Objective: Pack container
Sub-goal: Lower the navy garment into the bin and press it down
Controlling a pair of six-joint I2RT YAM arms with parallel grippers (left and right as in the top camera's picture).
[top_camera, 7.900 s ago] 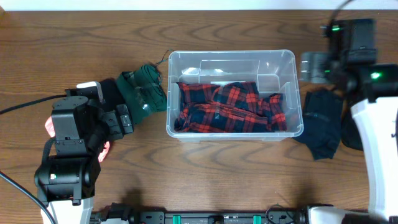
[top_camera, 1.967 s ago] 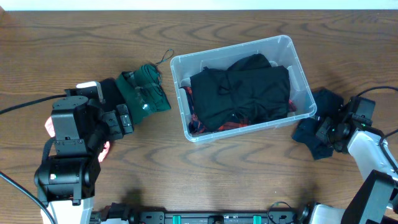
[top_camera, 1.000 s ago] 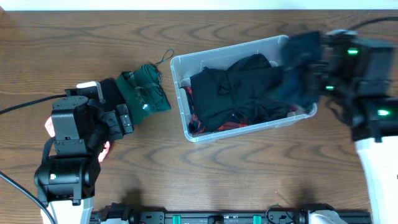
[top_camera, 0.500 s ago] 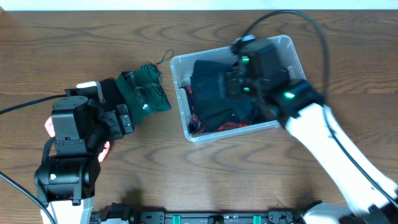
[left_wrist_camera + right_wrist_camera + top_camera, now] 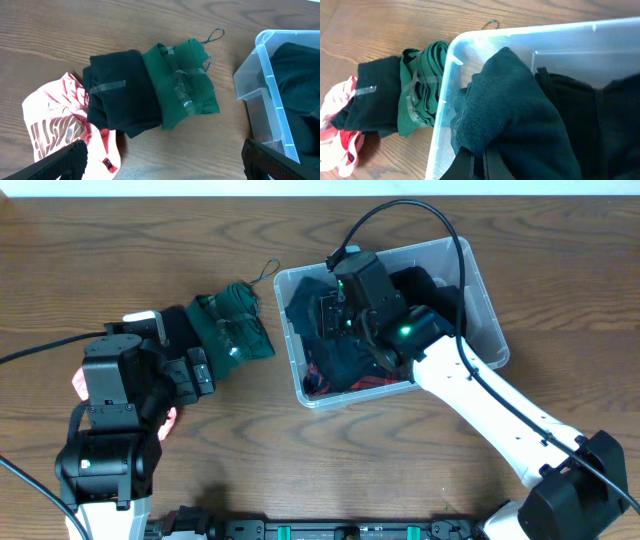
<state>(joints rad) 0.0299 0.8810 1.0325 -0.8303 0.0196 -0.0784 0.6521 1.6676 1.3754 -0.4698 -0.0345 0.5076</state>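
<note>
The clear container stands skewed at the table's centre, with black clothing and a red plaid shirt inside. My right gripper hangs over its left end, shut on a dark fleece garment that drapes down into the container. In the right wrist view its fingertips pinch the cloth at the bottom edge. My left gripper rests wide open left of the container, holding nothing, with its fingers well above the table.
A folded green garment lies just left of the container, against a folded black one. A pink-and-white garment lies further left. The container's corner shows at the right of the left wrist view.
My right arm has swung from the container's right side across to its left end, carrying the dark garment over the packed clothes. The left arm has not moved.
</note>
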